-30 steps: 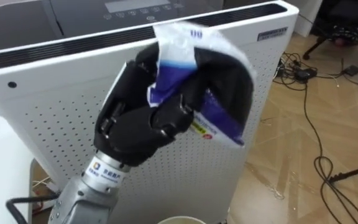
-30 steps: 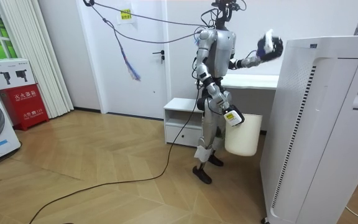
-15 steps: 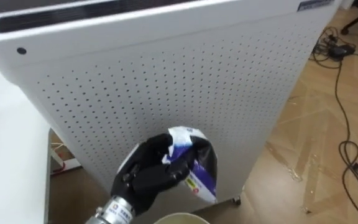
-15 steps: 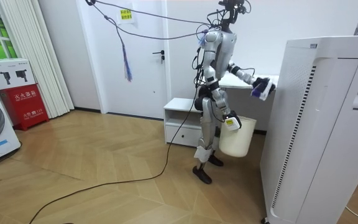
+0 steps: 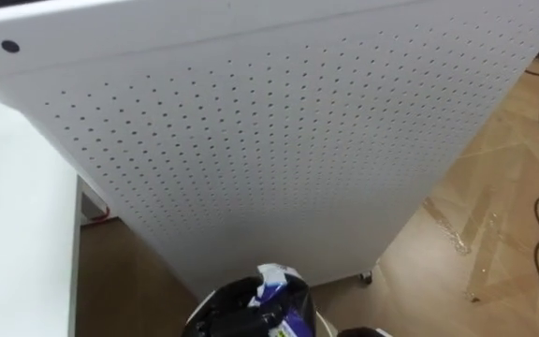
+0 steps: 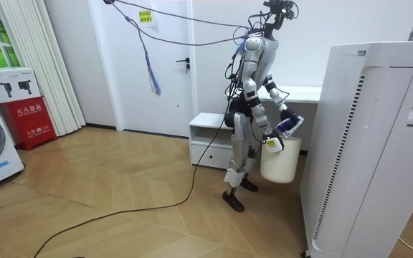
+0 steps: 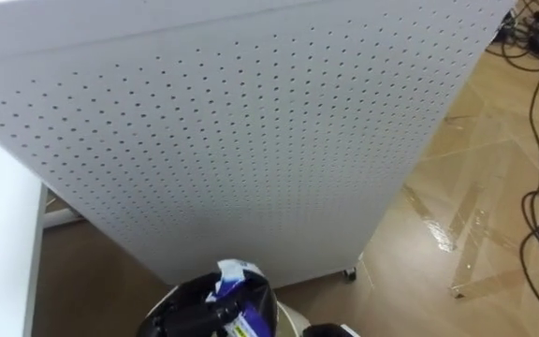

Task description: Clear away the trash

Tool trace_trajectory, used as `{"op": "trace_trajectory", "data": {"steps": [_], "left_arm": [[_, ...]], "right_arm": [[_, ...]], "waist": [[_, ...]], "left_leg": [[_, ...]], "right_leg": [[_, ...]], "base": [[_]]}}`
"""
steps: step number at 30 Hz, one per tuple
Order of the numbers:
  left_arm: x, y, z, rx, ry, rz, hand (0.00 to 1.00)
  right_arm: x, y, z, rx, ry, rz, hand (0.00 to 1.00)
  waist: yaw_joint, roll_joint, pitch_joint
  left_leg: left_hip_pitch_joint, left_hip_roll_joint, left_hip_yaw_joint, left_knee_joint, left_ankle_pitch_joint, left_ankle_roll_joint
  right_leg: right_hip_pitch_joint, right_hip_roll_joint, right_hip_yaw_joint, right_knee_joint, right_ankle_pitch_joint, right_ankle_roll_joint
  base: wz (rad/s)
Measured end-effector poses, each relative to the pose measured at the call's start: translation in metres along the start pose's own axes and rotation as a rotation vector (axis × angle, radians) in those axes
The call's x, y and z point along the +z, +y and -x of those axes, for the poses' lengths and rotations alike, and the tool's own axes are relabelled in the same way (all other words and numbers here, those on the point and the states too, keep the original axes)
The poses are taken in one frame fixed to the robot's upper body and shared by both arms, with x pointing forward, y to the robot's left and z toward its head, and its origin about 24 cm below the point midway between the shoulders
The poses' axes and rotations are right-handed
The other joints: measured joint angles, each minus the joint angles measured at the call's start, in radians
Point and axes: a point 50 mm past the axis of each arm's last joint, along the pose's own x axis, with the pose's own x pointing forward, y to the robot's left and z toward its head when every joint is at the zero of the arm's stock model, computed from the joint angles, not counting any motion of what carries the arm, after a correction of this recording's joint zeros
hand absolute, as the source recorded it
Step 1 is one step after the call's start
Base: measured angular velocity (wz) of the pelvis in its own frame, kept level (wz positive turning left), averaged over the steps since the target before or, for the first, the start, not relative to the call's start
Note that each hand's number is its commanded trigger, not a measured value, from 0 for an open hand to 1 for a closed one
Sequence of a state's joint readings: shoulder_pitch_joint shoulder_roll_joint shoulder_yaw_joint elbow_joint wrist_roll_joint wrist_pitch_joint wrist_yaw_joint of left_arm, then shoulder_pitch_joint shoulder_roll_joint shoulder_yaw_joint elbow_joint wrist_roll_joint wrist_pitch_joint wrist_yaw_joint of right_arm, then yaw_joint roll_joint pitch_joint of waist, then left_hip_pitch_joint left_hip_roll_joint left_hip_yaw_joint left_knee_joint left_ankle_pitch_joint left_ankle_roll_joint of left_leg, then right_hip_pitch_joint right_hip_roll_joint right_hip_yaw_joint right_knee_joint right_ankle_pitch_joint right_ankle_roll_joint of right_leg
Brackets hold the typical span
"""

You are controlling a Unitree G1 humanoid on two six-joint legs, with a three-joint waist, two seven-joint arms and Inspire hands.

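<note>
Wrapper [image 5: 277, 281], crumpled blue-white plastic, in left hand [image 5: 230, 316]

- Large white appliance casing [image 5: 279, 140]: smooth matt panel, plastic or painted metal not distinguishable, pierced all over with fine round holes.
- Pale wooden herringbone floor [image 5: 494, 234]: lacquered and glossy, carrying bright reflections.
- Crumpled blue-and-white wrapper [image 5: 279, 281]: thin shiny plastic film, heavily creased.
- Black left hand [image 5: 227, 314]: hard plastic shell with a slight sheen.
- Cream round bucket [image 6: 280, 159]: smooth matt plastic.
- White tabletop [image 5: 12, 243]: smooth, faintly glossy.
</note>
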State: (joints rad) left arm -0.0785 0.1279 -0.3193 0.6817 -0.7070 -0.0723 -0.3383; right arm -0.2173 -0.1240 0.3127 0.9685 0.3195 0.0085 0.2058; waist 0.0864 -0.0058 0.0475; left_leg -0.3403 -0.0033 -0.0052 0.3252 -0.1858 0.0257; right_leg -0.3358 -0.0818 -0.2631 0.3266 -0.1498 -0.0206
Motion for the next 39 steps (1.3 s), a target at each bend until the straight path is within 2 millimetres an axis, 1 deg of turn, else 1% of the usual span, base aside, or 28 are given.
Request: {"op": "trace_trajectory", "data": {"steps": [1, 2, 3, 4, 5, 6, 9, 12, 17, 20, 23, 25, 28, 30, 32, 35, 39], "left_arm": [[-0.004, 0.003, 0.001, 0.012, 0.016, 0.004, 1.0], [-0.006, 0.004, 0.002, 0.018, 0.024, 0.005, 1.0], [-0.009, 0.006, 0.002, 0.024, 0.04, 0.007, 0.85], [-0.011, 0.007, 0.002, 0.026, 0.057, 0.002, 0.47], [-0.013, 0.008, 0.002, 0.027, 0.067, -0.001, 0.0], [-0.016, 0.009, 0.003, 0.028, 0.083, 0.0, 0.0], [-0.024, 0.013, 0.005, 0.048, 0.115, 0.01, 0.0], [-0.031, 0.019, 0.007, 0.078, 0.154, 0.019, 0.0], [-0.042, 0.02, 0.013, 0.07, 0.222, -0.052, 0.0], [-0.046, 0.02, 0.015, 0.059, 0.251, -0.087, 0.0], [-0.048, 0.02, 0.016, 0.055, 0.265, -0.098, 0.0], [-0.051, 0.022, 0.017, 0.061, 0.28, -0.098, 0.0], [-0.056, 0.025, 0.021, 0.075, 0.307, -0.099, 0.0], [-0.058, 0.025, 0.022, 0.068, 0.326, -0.122, 0.0], [-0.06, 0.024, 0.023, 0.054, 0.339, -0.135, 0.0], [-0.064, 0.024, 0.025, 0.05, 0.353, -0.133, 0.0], [-0.071, 0.029, 0.031, 0.067, 0.395, -0.139, 0.0]], "right_arm": [[0.0, 0.0, 0.0, 0.0, 0.0, 0.0, 1.0], [0.0, 0.0, 0.0, 0.0, 0.0, 0.0, 1.0], [0.0, 0.001, 0.0, 0.002, -0.001, -0.001, 1.0], [0.0, 0.001, 0.0, 0.002, 0.0, 0.001, 1.0], [0.0, 0.0, 0.0, 0.001, 0.0, 0.002, 1.0], [-0.001, 0.001, 0.0, 0.002, 0.003, 0.001, 1.0], [-0.002, 0.002, 0.0, 0.006, 0.008, 0.006, 1.0], [-0.006, 0.002, 0.0, 0.004, 0.021, -0.004, 1.0], [-0.01, -0.001, 0.001, -0.005, 0.038, -0.021, 1.0], [-0.012, -0.002, 0.002, -0.005, 0.045, -0.026, 1.0], [-0.013, -0.002, 0.002, -0.003, 0.048, -0.028, 1.0], [-0.013, -0.003, 0.002, -0.005, 0.046, -0.031, 1.0], [-0.014, -0.004, 0.003, -0.008, 0.05, -0.029, 1.0], [-0.015, -0.004, 0.003, -0.007, 0.053, -0.032, 1.0], [-0.016, -0.003, 0.002, -0.006, 0.059, -0.035, 1.0], [-0.022, -0.002, 0.003, -0.009, 0.085, -0.039, 1.0], [-0.03, -0.006, 0.005, -0.019, 0.114, -0.055, 1.0]], "waist": [[-0.001, -0.004, 0.0019], [-0.001, -0.006, 0.0017], [-0.001, -0.01, 0.0008], [-0.001, -0.012, 0.0007], [-0.001, -0.012, 0.0006], [-0.004, -0.013, 0.0006], [-0.004, -0.017, 0.0007], [-0.003, -0.017, 0.0005], [-0.002, -0.016, -0.0011], [-0.002, -0.015, -0.0044], [-0.001, -0.013, -0.0057], [-0.001, -0.007, -0.01], [-0.002, -0.002, -0.0133], [-0.002, -0.001, -0.0132], [-0.001, -0.001, -0.0148], [0.0, -0.002, -0.015], [-0.002, -0.005, -0.0162]], "left_leg": [[-0.003, 0.0, 0.0, 0.002, 0.0, 0.0], [-0.006, 0.0, 0.0, 0.003, 0.0, 0.0], [-0.015, 0.0, 0.0, 0.008, 0.0, 0.0], [-0.024, 0.0, 0.0, 0.015, 0.0, 0.0], [-0.029, 0.0, 0.0, 0.019, 0.0, 0.0], [-0.032, 0.0, 0.0, 0.022, 0.0, 0.001], [-0.033, 0.0, 0.0, 0.029, 0.0, 0.001], [-0.034, 0.0, -0.001, 0.038, 0.001, 0.001], [-0.035, -0.007, -0.005, 0.036, 0.004, 0.001], [-0.034, -0.008, -0.007, 0.042, 0.005, 0.002], [-0.032, -0.008, -0.007, 0.044, 0.005, 0.002], [-0.029, -0.008, -0.007, 0.044, 0.006, 0.002], [-0.022, -0.008, -0.004, 0.043, 0.008, 0.002], [-0.015, -0.009, -0.003, 0.035, 0.009, 0.001], [-0.009, -0.009, -0.004, 0.034, 0.01, 0.0], [0.004, -0.01, -0.005, 0.015, 0.019, -0.001], [0.015, -0.009, -0.007, 0.004, 0.022, -0.003]], "right_leg": [[-0.001, -0.001, 0.0, 0.0, 0.0, 0.0], [-0.003, -0.001, 0.0, 0.0, 0.0, 0.0], [-0.009, -0.001, -0.001, 0.002, 0.0, 0.0], [-0.015, -0.001, -0.003, 0.004, 0.0, 0.0], [-0.016, 0.0, -0.007, 0.004, 0.0, 0.0], [-0.016, -0.001, -0.013, 0.006, 0.0, 0.0], [-0.016, -0.002, -0.013, 0.015, 0.0, 0.0], [-0.016, -0.002, -0.013, 0.022, 0.001, -0.001], [-0.015, -0.005, -0.014, 0.026, 0.001, -0.001], [-0.014, -0.006, -0.015, 0.026, 0.001, -0.001], [-0.014, -0.006, -0.016, 0.032, 0.001, -0.001], [-0.014, -0.007, -0.016, 0.035, 0.001, -0.001], [-0.008, -0.009, -0.015, 0.039, 0.001, -0.001], [0.0, -0.008, -0.015, 0.037, 0.001, -0.001], [0.008, -0.007, -0.015, 0.032, 0.001, -0.002], [0.019, -0.005, -0.015, 0.018, 0.003, -0.003], [0.022, -0.005, -0.015, 0.015, 0.003, -0.005]], "base": [[0.0], [0.04], [0.06], [0.08], [0.13], [0.11], [0.03], [0.0], [0.02], [0.0], [0.0], [0.0], [0.0], [0.0], [0.0], [0.0], [0.0]]}}
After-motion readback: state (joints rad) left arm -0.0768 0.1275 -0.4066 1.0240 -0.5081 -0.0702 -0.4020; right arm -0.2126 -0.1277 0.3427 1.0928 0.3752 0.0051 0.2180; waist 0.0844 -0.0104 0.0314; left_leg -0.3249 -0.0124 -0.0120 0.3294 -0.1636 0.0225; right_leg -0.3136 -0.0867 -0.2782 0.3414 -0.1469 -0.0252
